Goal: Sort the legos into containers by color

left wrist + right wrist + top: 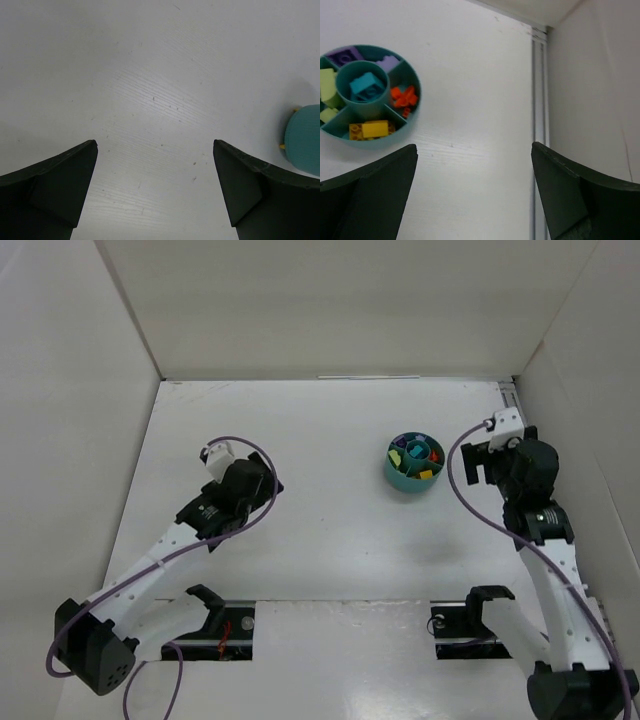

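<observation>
From above, the teal cup [415, 463] sits between 2 and 3 o'clock on the counter [300, 540], with the legos [412, 452] seemingly all inside. The left hand [155, 150] is spread and empty. The right hand [474, 150] is spread and empty too. The legos look light, stiff and slippery, so pinch their flat sides.

Bright, even light w/ soft shadows.

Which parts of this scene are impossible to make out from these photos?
- Right wrist view: the teal cup runs off the left edge, cutting its pale green bricks.
- Left wrist view: only the cup's side shows at the right edge; its wall hides the contents.
- Top view: the bricks are too small to count.
</observation>
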Tool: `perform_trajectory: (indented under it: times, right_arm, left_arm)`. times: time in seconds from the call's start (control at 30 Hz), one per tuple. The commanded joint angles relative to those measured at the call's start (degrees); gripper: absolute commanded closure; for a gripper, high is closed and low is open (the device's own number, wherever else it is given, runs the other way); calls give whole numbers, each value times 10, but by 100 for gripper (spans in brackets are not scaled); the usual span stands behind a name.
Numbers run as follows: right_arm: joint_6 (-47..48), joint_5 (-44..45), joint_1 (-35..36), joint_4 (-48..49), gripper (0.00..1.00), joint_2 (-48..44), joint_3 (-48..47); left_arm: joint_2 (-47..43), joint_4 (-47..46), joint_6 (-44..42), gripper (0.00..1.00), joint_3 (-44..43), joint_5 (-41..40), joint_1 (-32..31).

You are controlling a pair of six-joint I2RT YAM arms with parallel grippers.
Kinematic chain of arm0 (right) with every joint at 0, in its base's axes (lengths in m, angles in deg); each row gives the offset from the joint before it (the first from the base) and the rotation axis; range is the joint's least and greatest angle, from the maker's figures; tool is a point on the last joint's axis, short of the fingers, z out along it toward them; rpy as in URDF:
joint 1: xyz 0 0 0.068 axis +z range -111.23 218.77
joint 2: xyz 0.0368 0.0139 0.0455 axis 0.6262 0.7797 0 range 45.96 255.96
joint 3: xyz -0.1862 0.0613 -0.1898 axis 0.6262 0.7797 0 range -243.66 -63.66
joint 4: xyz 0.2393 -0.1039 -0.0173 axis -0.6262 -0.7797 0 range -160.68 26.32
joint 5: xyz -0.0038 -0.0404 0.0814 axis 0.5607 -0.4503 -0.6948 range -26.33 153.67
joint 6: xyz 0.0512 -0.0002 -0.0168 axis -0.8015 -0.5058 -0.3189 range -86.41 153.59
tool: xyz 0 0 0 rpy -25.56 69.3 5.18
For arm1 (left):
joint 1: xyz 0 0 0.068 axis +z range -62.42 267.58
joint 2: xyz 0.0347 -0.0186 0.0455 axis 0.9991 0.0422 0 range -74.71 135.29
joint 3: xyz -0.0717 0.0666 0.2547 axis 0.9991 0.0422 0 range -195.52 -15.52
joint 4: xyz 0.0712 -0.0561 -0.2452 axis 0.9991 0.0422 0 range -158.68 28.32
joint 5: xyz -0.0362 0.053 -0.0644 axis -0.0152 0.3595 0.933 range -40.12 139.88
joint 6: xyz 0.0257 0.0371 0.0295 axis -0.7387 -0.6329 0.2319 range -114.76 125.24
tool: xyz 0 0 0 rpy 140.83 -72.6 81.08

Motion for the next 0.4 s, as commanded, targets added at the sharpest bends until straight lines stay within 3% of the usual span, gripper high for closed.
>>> perform_trajectory:
  times: [0.0, 0.13, 0.37]
  right_arm:
    - [-52, 144, -7, -83, 0, -62, 26]
    - [-66, 199, -7, -108, 0, -117, 41]
    - [-55, 199, -7, -113, 0, -150, 52]
  left_arm:
    - [-23, 9, 9, 0, -12, -2, -4]
    - [-42, 4, 9, 0, -7, -7, -4]
    - [-66, 4, 14, 0, -1, -18, -4]
